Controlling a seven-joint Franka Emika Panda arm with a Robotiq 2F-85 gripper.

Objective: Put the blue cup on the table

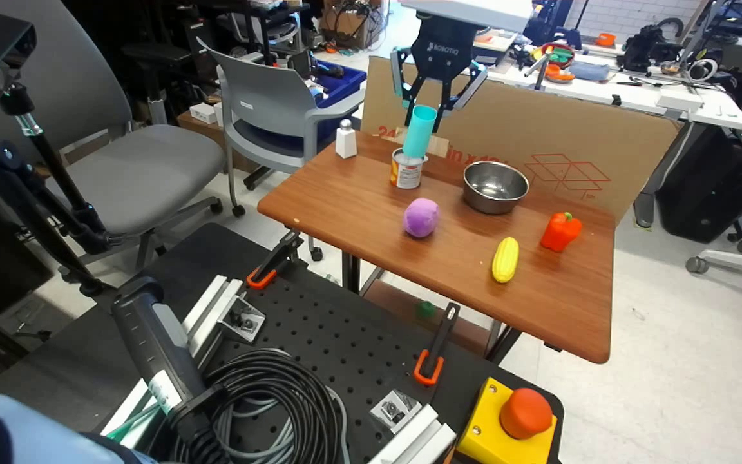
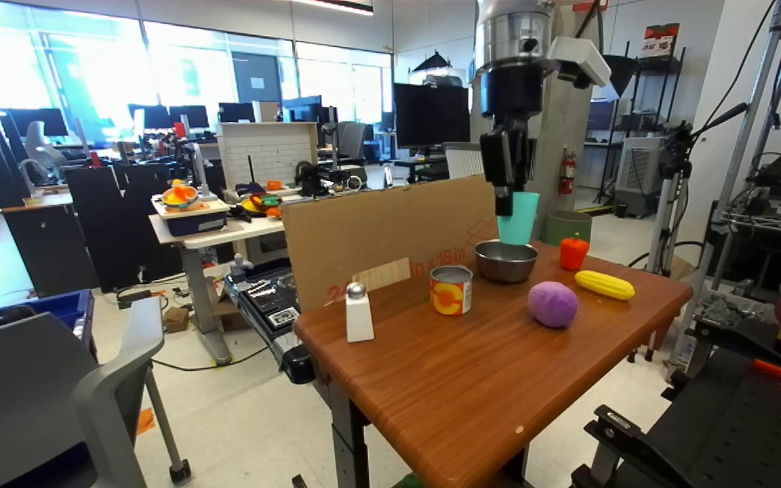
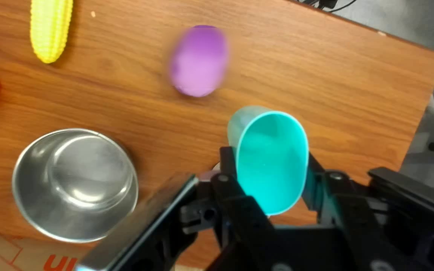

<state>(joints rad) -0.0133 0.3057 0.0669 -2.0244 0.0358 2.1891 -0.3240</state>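
Note:
The blue cup (image 1: 418, 134) is held upright, rim up, in the air above the wooden table (image 1: 345, 193). My gripper (image 1: 425, 120) is shut on it, with one finger on each side near the rim. In an exterior view the cup (image 2: 523, 220) hangs higher than the can, with a gap above the table (image 2: 445, 386), and my gripper (image 2: 507, 200) partly covers its side. In the wrist view the cup's open mouth (image 3: 273, 162) is pressed slightly oval between the fingers of my gripper (image 3: 271, 171). The table top (image 3: 333, 82) lies below it.
On the table stand an open can (image 2: 450, 298), a metal bowl (image 2: 506, 264), a purple ball (image 2: 553, 303), a yellow corn (image 2: 604, 285), a red pepper (image 2: 573, 253) and a white shaker (image 2: 359, 317). A cardboard sheet (image 1: 538, 129) stands along the back edge.

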